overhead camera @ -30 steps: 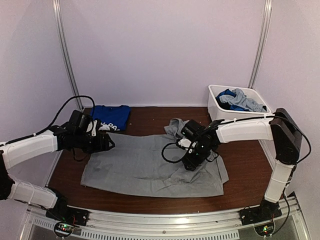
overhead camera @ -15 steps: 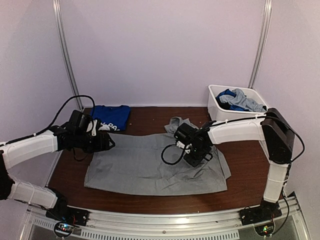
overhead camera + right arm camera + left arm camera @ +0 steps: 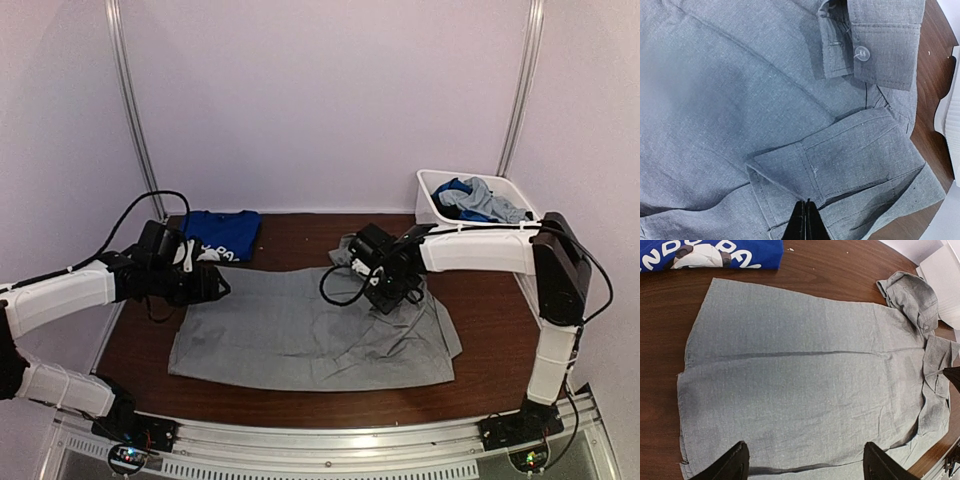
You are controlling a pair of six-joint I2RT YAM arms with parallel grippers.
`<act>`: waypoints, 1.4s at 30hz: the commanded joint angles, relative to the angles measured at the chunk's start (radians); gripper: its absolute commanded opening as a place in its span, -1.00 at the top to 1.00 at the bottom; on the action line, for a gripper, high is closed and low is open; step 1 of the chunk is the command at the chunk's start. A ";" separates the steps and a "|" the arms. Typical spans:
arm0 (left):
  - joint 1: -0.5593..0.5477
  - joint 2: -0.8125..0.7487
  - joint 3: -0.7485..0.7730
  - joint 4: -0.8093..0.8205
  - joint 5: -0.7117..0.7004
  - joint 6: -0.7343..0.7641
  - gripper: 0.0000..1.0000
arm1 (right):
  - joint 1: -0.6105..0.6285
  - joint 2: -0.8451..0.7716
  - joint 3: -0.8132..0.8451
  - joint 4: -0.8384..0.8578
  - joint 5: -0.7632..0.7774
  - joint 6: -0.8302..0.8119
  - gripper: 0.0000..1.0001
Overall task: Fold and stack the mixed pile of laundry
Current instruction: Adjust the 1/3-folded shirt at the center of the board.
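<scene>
Drawn back toward 12 o'clock over the last second: right gripper (image 3: 390,298), off the middle of the light-grey shirt (image 3: 290,335) and up to its rumpled end at about 2 o'clock of the cloth. Clamped together in that same second, too, from wide apart. Now closed tight, fingers (image 3: 806,222) pressed flat to each other, tips down on a folded cuff (image 3: 855,155); cannot tell whether any cloth sits pinched between them. Beyond that cuff, toward 12 o'clock in the right wrist view, a second cuff with a pale button (image 3: 862,53).

Unmoved at 9 o'clock of the table (image 3: 495,335): left gripper (image 3: 214,285), spread wide, holding nothing, hanging above the shirt's left end. Through its own wrist camera, both fingertips (image 3: 735,465) far apart, with grey cloth showing between them.

Spread flat across the middle of the table: the grey shirt, long side running 9 to 3 o'clock, one faint crease along it, bunched only at the right end under the right gripper. At 11 o'clock, folded, near the shirt's far-left corner with a strip of bare table between: royal-blue garment (image 3: 222,238) with white print. At 2 o'clock, by the far right corner: white bin (image 3: 432,222) holding more of the laundry pile (image 3: 480,200), blue and grey pieces tangled together.
</scene>
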 commanded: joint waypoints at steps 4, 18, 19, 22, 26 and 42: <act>0.011 0.006 -0.012 0.046 0.001 0.020 -0.60 | -0.019 -0.106 -0.035 0.032 -0.072 0.012 1.00; 0.011 -0.024 -0.002 0.079 0.009 0.053 -0.64 | -0.104 -0.165 0.383 0.087 -0.385 0.036 1.00; 0.011 -0.026 0.000 0.076 0.005 0.054 -0.64 | -0.104 -0.156 0.408 0.096 -0.412 0.048 1.00; 0.012 -0.032 0.009 0.069 -0.005 0.059 -0.65 | -0.103 -0.137 0.481 0.121 -0.479 0.089 1.00; 0.027 -0.040 0.025 0.065 0.015 0.070 -0.68 | -0.104 -0.122 0.570 0.160 -0.552 0.145 1.00; 0.107 -0.078 0.019 0.118 0.166 0.087 -0.72 | -0.041 0.091 0.628 0.380 -0.703 0.294 1.00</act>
